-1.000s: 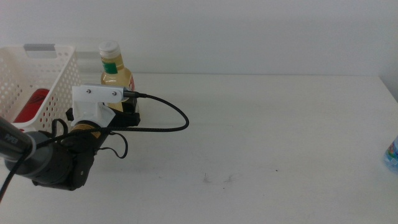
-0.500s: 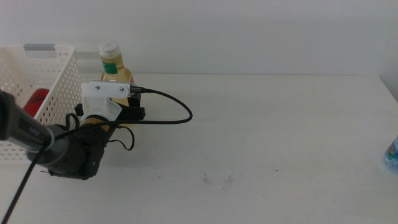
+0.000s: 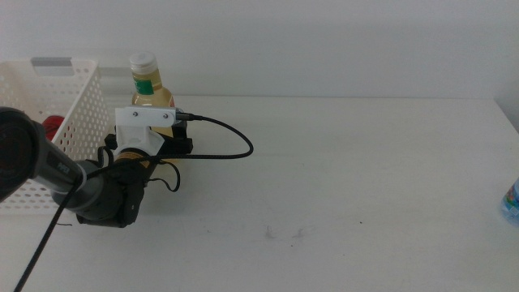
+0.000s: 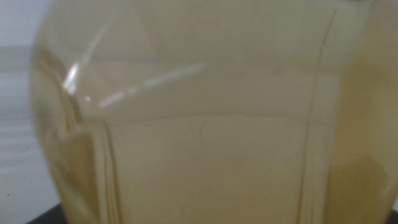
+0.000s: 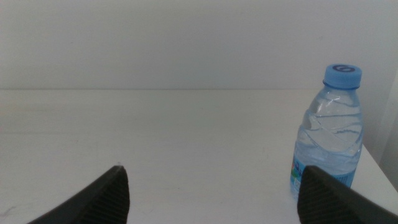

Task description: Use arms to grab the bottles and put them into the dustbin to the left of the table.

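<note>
The yellowish, white-capped bottle [image 3: 148, 88] stands upright at the back left of the table [image 3: 349, 178], right beside the dustbin [image 3: 63, 66]. My left gripper [image 3: 168, 148] is pressed up to the lower body of this bottle [image 4: 205, 124], whose yellow side fills the left wrist view. A red can [image 3: 52, 124] lies inside the dustbin. The small clear blue-capped water bottle [image 5: 328, 130] stands upright near the table's right edge [image 3: 511, 203]. My right gripper [image 5: 214, 193] is open, with the water bottle apart from it, ahead and off to one side.
The white perforated dustbin has a grey rim handle [image 3: 63, 62] at its far side. A black cable [image 3: 231, 146] loops from the left wrist over the table. A few small dark scuffs [image 3: 284, 234] mark the tabletop's middle front.
My left arm has slid to the right and further in towards the yellowish bottle. The bottle, the can and the water bottle have stayed in place.
</note>
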Controlling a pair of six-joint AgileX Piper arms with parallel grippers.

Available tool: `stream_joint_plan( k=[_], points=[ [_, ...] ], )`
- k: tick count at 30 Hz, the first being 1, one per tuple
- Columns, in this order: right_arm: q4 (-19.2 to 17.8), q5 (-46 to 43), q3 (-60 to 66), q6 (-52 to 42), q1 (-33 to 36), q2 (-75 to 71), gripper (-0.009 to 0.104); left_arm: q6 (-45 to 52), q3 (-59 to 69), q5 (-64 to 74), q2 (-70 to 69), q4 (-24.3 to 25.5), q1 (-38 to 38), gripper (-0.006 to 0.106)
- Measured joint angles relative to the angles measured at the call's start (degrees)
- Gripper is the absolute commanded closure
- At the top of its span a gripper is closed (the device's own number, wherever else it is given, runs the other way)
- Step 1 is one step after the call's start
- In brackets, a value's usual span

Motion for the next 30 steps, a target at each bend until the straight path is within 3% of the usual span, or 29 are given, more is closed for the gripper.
stream_joint_plan(
  k=[7, 9, 12, 17, 19, 25, 30],
  points=[
    [0.00, 0.00, 0.00, 0.00, 0.00, 0.00, 0.008, 0.00, -1.11, 2.14, 0.14, 0.10, 0.00, 0.008],
    [0.00, 0.00, 0.00, 0.00, 0.00, 0.00, 0.008, 0.00, -1.11, 2.26, 0.28, 0.00, 0.00, 0.015],
    [0.00, 0.00, 0.00, 0.00, 0.00, 0.00, 0.008, 0.00, -1.11, 2.47, 0.28, -0.80, 0.00, 0.036],
    [0.00, 0.00, 0.00, 0.00, 0.00, 0.00, 0.008, 0.14, -0.69, 2.92, -0.38, -1.06, -0.09, 0.090],
    [0.00, 0.00, 0.00, 0.00, 0.00, 0.00, 0.008, 0.14, 0.96, 4.68, -2.35, -1.06, -0.09, 0.102],
    [0.00, 0.00, 0.00, 0.00, 0.00, 0.00, 0.008, 1.44, 7.28, 23.25, -17.11, -1.06, -0.35, 0.102],
    [0.00, 0.00, 0.00, 0.00, 0.00, 0.00, 0.008, -0.76, 4.40, 64.22, -35.21, -1.12, -2.49, 0.102]
  ],
)
